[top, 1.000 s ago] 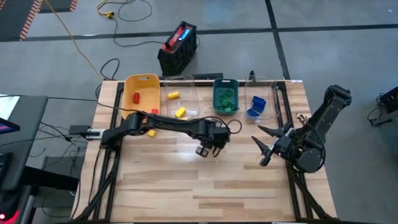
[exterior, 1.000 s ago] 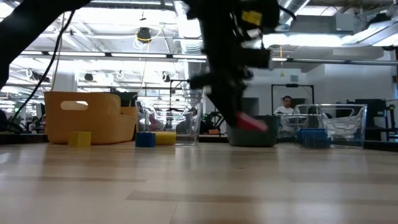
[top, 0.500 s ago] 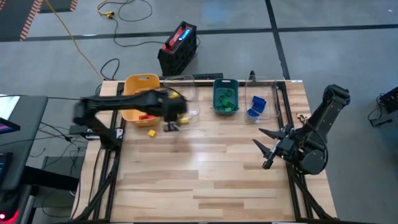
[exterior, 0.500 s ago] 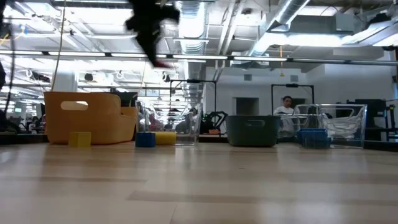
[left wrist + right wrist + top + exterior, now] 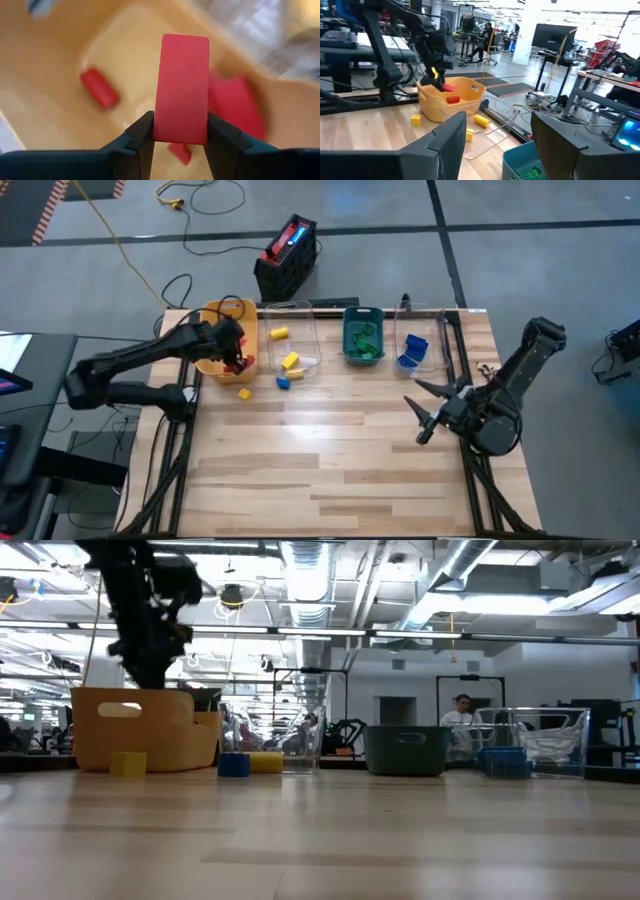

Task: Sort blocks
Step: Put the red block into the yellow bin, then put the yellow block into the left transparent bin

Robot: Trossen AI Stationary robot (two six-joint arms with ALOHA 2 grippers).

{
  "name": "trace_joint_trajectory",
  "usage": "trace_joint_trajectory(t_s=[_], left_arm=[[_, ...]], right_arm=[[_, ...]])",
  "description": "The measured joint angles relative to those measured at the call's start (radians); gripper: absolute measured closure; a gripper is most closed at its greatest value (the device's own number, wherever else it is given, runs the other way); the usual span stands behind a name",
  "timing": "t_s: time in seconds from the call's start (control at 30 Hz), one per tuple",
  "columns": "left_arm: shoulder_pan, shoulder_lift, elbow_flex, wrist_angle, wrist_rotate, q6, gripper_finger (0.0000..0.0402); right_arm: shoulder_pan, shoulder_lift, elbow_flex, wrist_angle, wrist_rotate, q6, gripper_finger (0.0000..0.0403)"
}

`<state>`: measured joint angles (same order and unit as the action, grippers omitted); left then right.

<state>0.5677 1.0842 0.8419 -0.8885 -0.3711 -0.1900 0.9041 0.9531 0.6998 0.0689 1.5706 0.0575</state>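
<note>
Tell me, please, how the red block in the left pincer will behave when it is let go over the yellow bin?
The red block looks rigid, so it should drop cleanly from the left pincer. Its flat faces suggest it will land and settle rather than roll. It probably weighs little, so it may bounce slightly inside the yellow bin.

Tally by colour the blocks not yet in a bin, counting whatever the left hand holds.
1 red block, gripped by the left hand above the yellow bin
1 yellow block, on the table
1 blue block, on the table
Total: 3

Two dark, jointed arms, the left arm (image 5: 130,365) slim, the right arm (image 5: 510,395) bulkier at its base.
</note>
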Motion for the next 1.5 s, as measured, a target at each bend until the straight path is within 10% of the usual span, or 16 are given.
trace_joint_trajectory(t_s=[0.4,1.23,1.5], left_arm=[[0.073,0.143,-0.095,-0.049,0.208,-0.038,0.0267],[0.067,0.105,0.093,-0.121,0.133,0.141,0.0203],[-0.211,0.011,0.196,-0.157,0.173,0.138,0.0195]], right_arm=[[-0.015,0.0,0.0,0.011,-0.004,-0.033,0.0168],[-0.015,0.0,0.0,0.038,-0.009,-0.05,0.0168],[-0.015,0.0,0.0,0.037,-0.008,-0.052,0.0168]])
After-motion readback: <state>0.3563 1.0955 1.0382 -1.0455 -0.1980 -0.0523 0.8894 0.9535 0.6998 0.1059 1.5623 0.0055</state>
